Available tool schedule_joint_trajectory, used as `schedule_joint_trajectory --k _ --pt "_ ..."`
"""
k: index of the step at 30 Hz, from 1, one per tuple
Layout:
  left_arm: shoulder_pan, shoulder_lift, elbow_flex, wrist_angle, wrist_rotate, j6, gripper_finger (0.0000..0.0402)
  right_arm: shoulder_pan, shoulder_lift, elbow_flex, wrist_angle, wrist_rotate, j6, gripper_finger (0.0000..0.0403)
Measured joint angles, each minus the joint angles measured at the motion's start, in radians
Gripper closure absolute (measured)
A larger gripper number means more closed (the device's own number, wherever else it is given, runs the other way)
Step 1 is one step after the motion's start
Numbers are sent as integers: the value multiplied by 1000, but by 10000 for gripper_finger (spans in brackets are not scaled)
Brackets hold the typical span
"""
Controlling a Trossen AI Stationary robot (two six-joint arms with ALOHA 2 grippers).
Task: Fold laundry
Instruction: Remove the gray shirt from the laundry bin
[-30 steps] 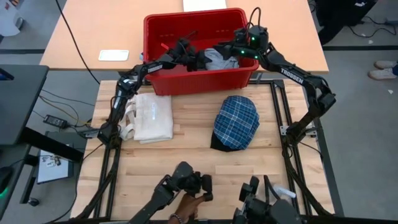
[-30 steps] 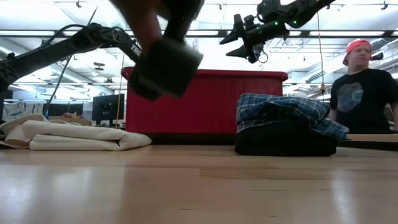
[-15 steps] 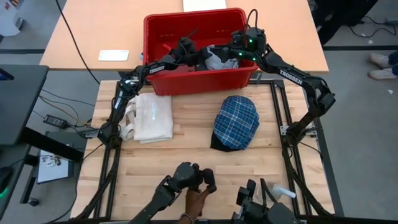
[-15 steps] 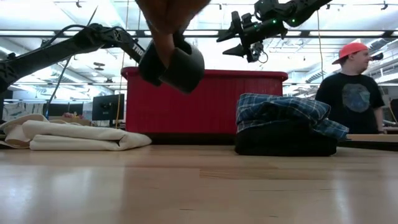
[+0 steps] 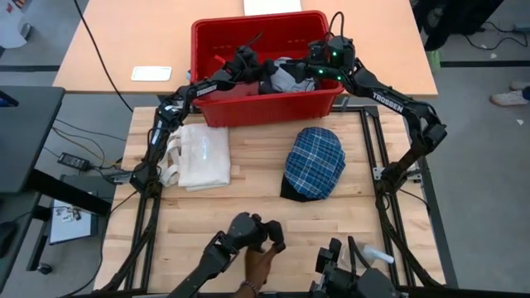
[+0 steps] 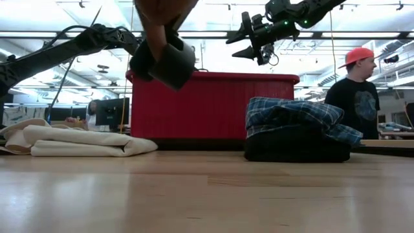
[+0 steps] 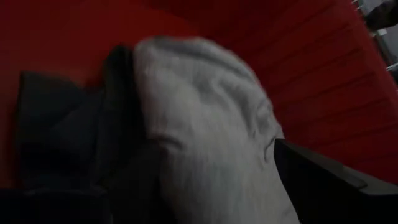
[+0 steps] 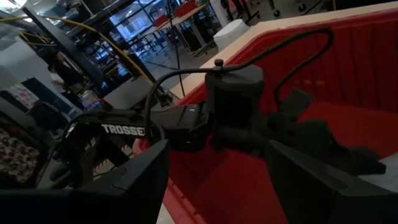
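A red basket [image 5: 257, 106] stands at the table's far edge. In it lie a grey garment [image 5: 287, 77] and a black garment [image 5: 263, 83]. My left gripper [image 5: 247, 62] reaches down into the basket. In the left wrist view it is open [image 7: 186, 205], the grey garment [image 7: 205, 124] fills the space between its fingers, and the black garment [image 7: 56, 124] lies beside. My right gripper [image 5: 317, 64] hovers open [image 8: 214, 180] above the basket's right half, clear of the cloth [image 6: 249, 39]. A blue-and-white plaid garment [image 5: 316, 160] lies bundled on the table, resting on its dark underside [image 6: 297, 145]. My left gripper has the grey garment [image 7: 249, 186] between its open fingers, coming at it from above inside the basket. Whether the fingers [image 7: 323, 180] touch the cloth cannot be told.
A folded cream cloth [image 5: 203, 156] lies on the table's left side. A person's hand [image 5: 261, 263] holds a dark device at the near edge and shows large in the low view [image 6: 162, 58]. A person in a red cap [image 6: 354, 87] stands beyond the table's right.
My left gripper has moved a little toward the basket's far wall, and my right gripper has barely moved above the basket. The hand at the near edge has moved its dark device about. The person in the background has stepped leftward.
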Motion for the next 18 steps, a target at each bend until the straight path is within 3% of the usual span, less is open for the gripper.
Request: schedule_joint_trajectory --k 4,9,18 --pt "5 0 0 -29 18 -2 91 -5 0 0 0 -8 -1 133" --pt "7 -2 0 -29 -58 10 107 -12 0 0 0 -27 0 133" --pt "-26 12 0 28 -59 29 109 -12 0 0 1 -27 1 133"
